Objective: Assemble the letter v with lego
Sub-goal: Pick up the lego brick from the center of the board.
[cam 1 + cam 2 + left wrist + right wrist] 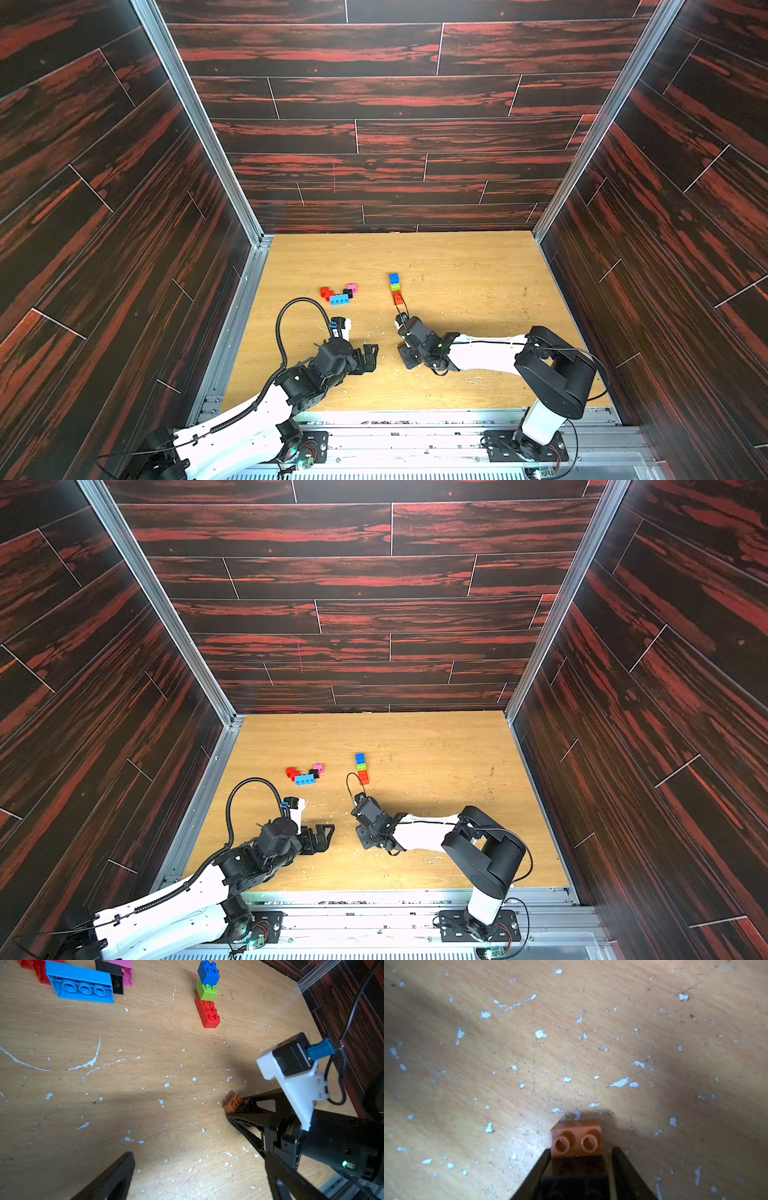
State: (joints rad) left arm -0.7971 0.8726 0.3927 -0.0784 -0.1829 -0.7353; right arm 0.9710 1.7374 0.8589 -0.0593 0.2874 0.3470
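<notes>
A small orange lego brick (577, 1140) lies on the wooden table (457, 270), studs facing the right wrist camera. My right gripper (581, 1151) stands narrowly round it, one finger touching and a thin gap at the other. The same brick (232, 1103) shows in the left wrist view at that gripper's tips. Further back a blue brick (394, 278), a lime green one (395, 286) and a red one (397, 297) lie in a line. To their left are a red (326, 293), a light blue (339, 299), a black (348, 293) and a pink brick (352, 287). My left gripper (370, 355) is open and holds nothing.
Dark wood-patterned walls (124, 208) close the table in on three sides, and a metal rail (415, 424) runs along the front edge. White paint chips (91, 1062) and scratches mark the table. The two grippers face each other closely near the front middle.
</notes>
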